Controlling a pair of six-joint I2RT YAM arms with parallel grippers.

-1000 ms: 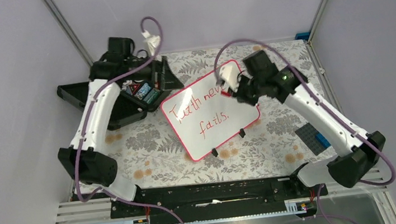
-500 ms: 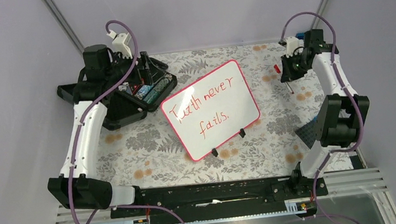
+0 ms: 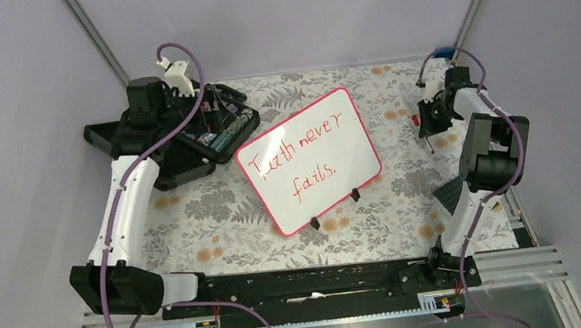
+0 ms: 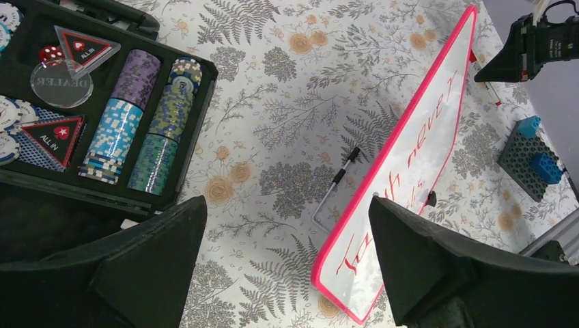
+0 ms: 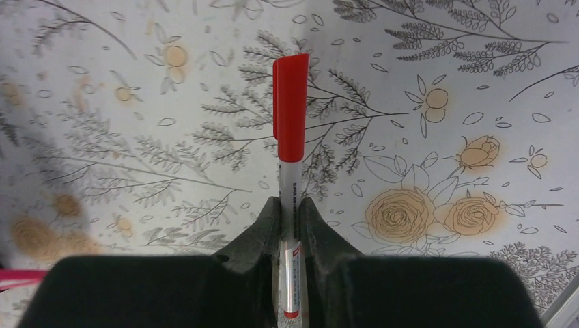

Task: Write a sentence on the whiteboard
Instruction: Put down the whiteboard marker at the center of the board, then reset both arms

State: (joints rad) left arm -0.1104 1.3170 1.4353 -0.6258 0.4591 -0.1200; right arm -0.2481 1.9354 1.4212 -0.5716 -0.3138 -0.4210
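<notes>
- Large white rectangular whiteboard with a thin red-pink rim (image 3: 309,160) stands tilted on two black clip feet at the middle of the floral-printed surface (image 3: 218,213). It carries red handwriting in two lines, reading roughly "Truth never fails."
- Right claw (image 3: 429,125) hangs over the far right of the surface, well apart from the board. It is clenched on the white barrel of a red-capped marker pen (image 5: 290,137).
- Left claw (image 4: 287,232) is spread wide and holds nothing. It hovers at the far left, above the black compartment case (image 3: 187,155).
- Step in hand, as judged: the sentence looks complete with its full stop, so what remains is parting with the marker.
- Next move calls for lowering the marker onto bare surface on the right, clear of the board's rim and feet, then releasing. A knock could tip the propped board.
- Right wrist view alone shows the grip: the barrel is pinched centrally and the red end points away. Whether the writing tip is bare cannot be told.
- Left wrist view alone shows stacked poker chips (image 4: 133,78) in the case, a thin black-ended prop (image 4: 338,181) behind the board, and a blue block on a dark studded plate (image 4: 539,164).
- Top view alone makes the lettering readable.
</notes>
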